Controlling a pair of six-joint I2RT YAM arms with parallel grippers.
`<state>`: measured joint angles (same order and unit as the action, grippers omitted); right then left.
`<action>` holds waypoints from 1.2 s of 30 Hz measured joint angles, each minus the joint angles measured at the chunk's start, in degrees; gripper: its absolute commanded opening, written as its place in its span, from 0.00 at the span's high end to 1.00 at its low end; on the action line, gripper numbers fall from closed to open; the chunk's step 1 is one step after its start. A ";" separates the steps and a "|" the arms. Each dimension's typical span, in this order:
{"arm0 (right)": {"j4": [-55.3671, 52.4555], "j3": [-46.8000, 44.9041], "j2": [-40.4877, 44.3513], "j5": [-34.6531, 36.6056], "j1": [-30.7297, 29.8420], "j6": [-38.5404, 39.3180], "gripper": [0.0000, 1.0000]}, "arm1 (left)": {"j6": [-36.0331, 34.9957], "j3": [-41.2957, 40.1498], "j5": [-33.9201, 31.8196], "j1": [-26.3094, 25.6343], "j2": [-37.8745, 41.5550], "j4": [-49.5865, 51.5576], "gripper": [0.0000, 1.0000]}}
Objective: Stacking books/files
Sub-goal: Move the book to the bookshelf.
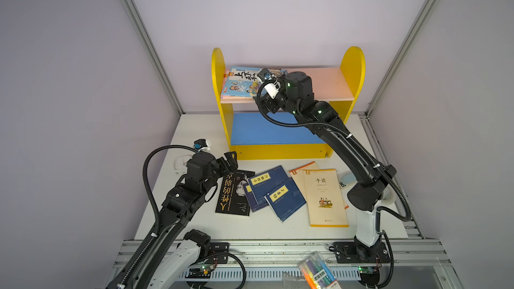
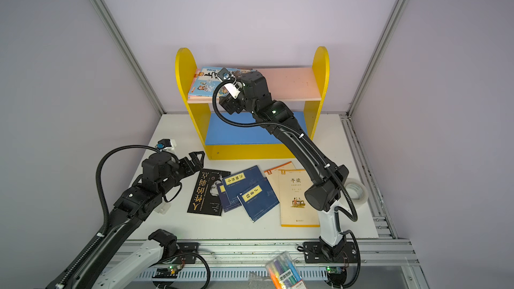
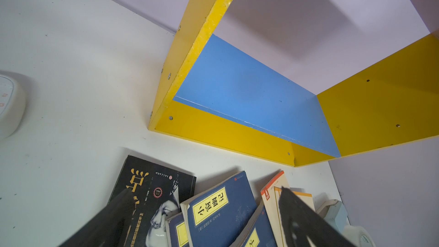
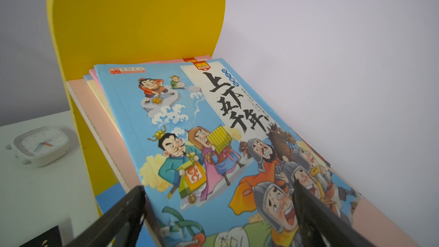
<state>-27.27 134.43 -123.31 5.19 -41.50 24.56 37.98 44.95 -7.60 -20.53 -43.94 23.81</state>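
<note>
Stacking so far: the cartoon book (image 4: 213, 127) lies on top of a small, uneven pile at the left end of the pink upper shelf (image 1: 325, 82). Pink and cream covers show beneath it.
Right hand (image 4: 218, 186): jaws spread wide and holding nothing, straddling the near end of the cartoon book. Whether a finger touches the cover, I cannot tell.
Risk at the shelf: if this hand pulls back low, a finger could catch the glossy cover and drag it over the front lip. The top book sits skewed to those beneath, so little holds it.
Left hand (image 1: 231, 159): wide open and empty, poised near the far end of the black book (image 1: 233, 193).
Left on the worktop (image 1: 250, 227): the black book, overlapping navy books (image 1: 283, 200), and cream books (image 1: 326, 201) to the right.
Risk in pick-up: thin paperbacks lying flat offer little edge. Lifting one navy book would likely drag its neighbours, or only a cover might lift.
Risk nearby: the clock (image 1: 182, 164) sits close beside the left arm and could be knocked by a swing.
</note>
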 measured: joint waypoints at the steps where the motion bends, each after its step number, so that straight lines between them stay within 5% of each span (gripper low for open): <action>1: 0.00 0.13 -0.09 0.02 0.02 0.07 0.02 | 0.00 -0.04 0.00 0.00 0.00 0.00 0.03; 36: -13.18 -3.45 7.58 -6.45 7.32 -3.32 0.02 | 0.59 -1.99 0.07 -0.04 0.70 -0.48 0.03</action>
<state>-40.45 130.98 -115.72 -1.26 -34.17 21.23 38.57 42.96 -7.53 -20.58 -43.24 23.33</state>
